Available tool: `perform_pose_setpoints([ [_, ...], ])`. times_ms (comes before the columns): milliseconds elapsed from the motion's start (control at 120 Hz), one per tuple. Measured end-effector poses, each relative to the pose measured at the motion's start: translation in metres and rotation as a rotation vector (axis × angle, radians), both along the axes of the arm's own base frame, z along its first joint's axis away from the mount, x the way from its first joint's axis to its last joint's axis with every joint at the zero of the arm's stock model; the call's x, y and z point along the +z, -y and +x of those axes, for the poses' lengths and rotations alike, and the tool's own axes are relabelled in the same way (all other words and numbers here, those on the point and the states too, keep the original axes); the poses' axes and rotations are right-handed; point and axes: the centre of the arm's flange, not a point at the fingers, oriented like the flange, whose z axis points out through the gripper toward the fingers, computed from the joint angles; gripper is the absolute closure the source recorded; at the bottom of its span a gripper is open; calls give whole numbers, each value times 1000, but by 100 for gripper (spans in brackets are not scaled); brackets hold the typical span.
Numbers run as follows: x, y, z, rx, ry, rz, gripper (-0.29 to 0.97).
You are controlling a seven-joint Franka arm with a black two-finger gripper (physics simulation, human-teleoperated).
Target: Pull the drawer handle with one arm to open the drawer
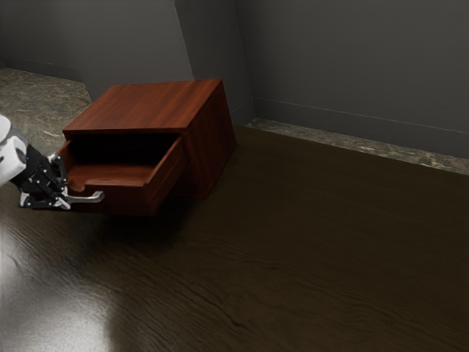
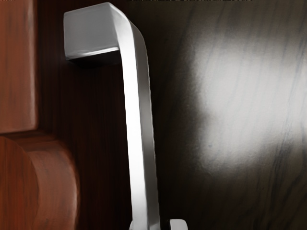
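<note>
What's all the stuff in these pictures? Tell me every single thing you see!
cabinet: one, reddish-brown wood, standing on the table toward the exterior view's left
drawer: one, same reddish-brown, pulled partly out of the cabinet
handle: one, silver metal, on the drawer's front
table: one, dark brown wood grain, under the cabinet
walls: grey, behind the cabinet
gripper: one, black, at the handle's end
arm: one, white, at the exterior view's left edge
</note>
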Motion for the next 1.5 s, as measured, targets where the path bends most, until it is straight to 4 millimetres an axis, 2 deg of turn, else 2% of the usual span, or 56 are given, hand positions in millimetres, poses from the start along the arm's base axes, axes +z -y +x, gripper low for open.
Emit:
perform_pose_setpoints([
  [175,0,6,-13,-14,5,6,71],
  [625,1,15,-10,-46,-7,19,57],
  [758,21,28,-14,-72,21,21,65],
  [892,42,35,-25,-85,39,17,60],
  [925,53,39,-27,-93,49,20,59],
  [975,70,47,-26,-111,57,24,58],
  [1042,108,67,-17,-147,67,39,55],
  [1125,142,95,-8,-178,48,39,42],
  [1175,166,118,6,-200,16,66,33],
  [1217,184,144,29,-224,-25,95,27],
  [1275,186,176,55,-228,-99,106,21],
  [1342,182,201,65,-197,-166,90,15],
  [1392,178,206,64,-150,-204,72,12],
  [1500,172,204,59,-37,-261,35,7],
])
